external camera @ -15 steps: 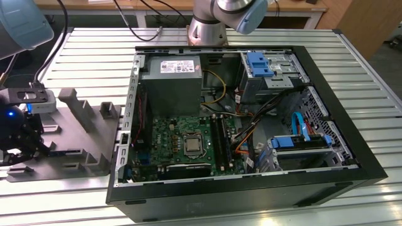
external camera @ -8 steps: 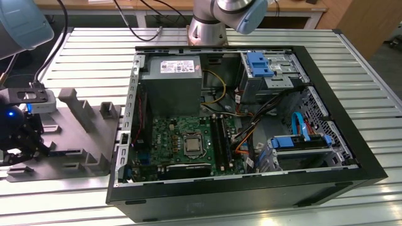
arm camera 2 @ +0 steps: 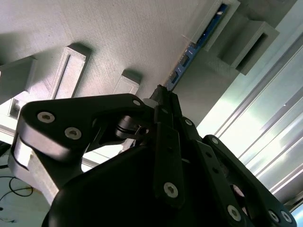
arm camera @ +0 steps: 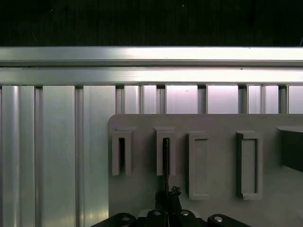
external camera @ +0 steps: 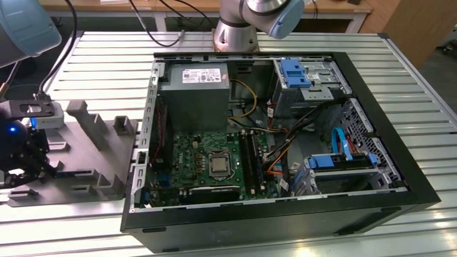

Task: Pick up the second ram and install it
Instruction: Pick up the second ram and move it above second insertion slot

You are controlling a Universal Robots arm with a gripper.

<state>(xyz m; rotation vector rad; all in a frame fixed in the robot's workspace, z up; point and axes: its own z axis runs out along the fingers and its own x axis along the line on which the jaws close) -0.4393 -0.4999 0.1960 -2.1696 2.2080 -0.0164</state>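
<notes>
**Tray** (external camera: 107,184): one, grey moulded plastic, flat on the ribbed metal worktop (external camera: 107,59) at the exterior view's left. Contents: one memory stick (arm camera 2: 201,38), a blue board standing on edge in a slotted holder. In the first wrist view I count four such holders in full, and the stick stands in one of them.

**My claw** (arm camera: 168,197): one, set down over the tray and pointing at it. It is clenched on the stick's free edge near one end. The stick is seated in its holder.

**My arm** (external camera: 239,27): one. The base stands on the worktop beyond the computer case, and the wrist is over the tray.

**Computer case** (external camera: 286,217): one, black, lying open just beside the tray, toward the exterior view's right. Contents: one grey power supply (external camera: 196,101), one green motherboard (external camera: 207,155), and two blue drive brackets (external camera: 294,72).
</notes>
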